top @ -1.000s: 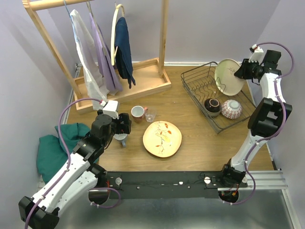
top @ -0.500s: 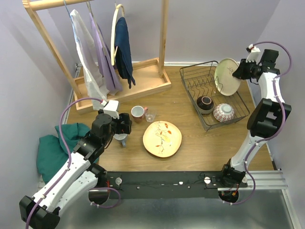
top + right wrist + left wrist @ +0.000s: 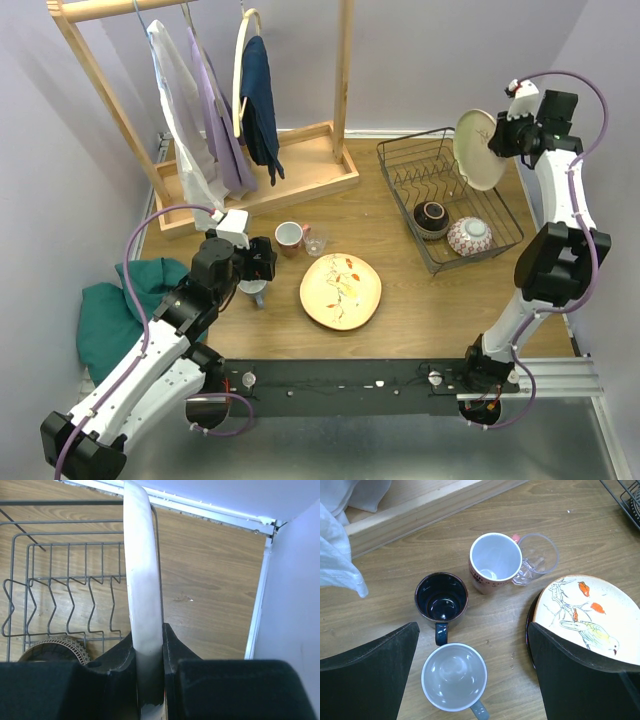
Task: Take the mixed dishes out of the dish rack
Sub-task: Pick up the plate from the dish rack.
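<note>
Right gripper (image 3: 506,136) grips the upright plate (image 3: 478,150) by its edge above the rack's (image 3: 404,150) far side; left gripper (image 3: 264,259) hangs wide open over mugs (image 3: 441,598).

Bowls (image 3: 469,236) lie in the dish rack (image 3: 420,181), right of mugs (image 3: 289,236).

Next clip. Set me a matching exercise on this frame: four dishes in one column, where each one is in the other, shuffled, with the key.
Dishes
1. twig plate
2. bird plate
3. dark bowl
4. glass

Places
A. upright beside the pink mug
B. in the rack
C. on edge, pinched in the right gripper
D. lying flat on the table

Pairs: 1-C, 2-D, 3-B, 4-A
</note>
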